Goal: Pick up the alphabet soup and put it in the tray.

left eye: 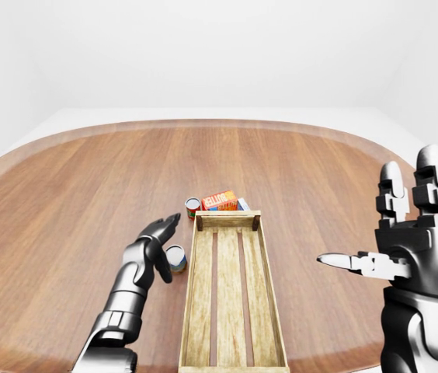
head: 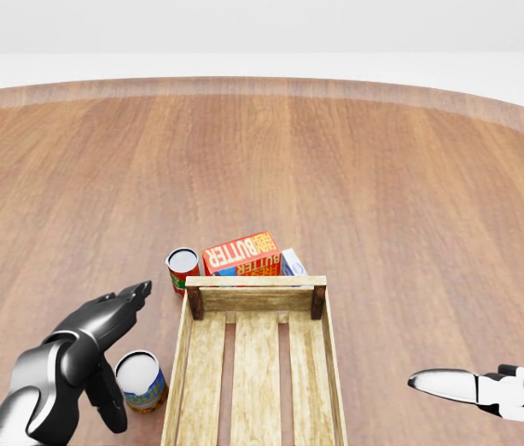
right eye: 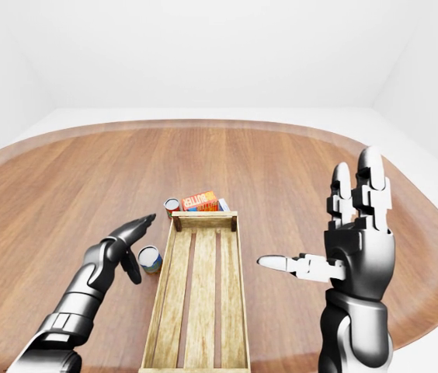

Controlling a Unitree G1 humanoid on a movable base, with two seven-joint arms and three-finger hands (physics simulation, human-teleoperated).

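**Our left robot hand is next to a can, and the tray has nothing in it**

We see a big round wooden tabletop (head: 355, 186). A long wooden tray (head: 257, 372) lies in the lower middle of the head view. Only its bare slats show inside.

Two cans stand to the left of the tray. One can (head: 141, 380) is in the lower left of the head view, just beside the tray's left wall. It has a pale top and a blue and orange label. The other can (head: 183, 269) is red with a pale top. It stands near the tray's top left corner. We cannot read the labels, so we cannot tell which one is the alphabet soup. Both cans stand upright on the tabletop, outside the tray.

An orange butter box (head: 242, 253) sits just above the top end of the tray. A small blue and white box (head: 292, 262) is tucked at its right side.

Our left robot hand (head: 104, 330) is in the lower left of the head view. Its fingers are spread wide and hold nothing. One dark finger hangs down just left of the near can. The others point up and to the right, toward the red can.

Our right robot hand (right eye: 355, 241) is up in the air at the right of the right-eye view, well apart from the tray. Its fingers are wide too. Two point up, and one points left. It holds nothing.
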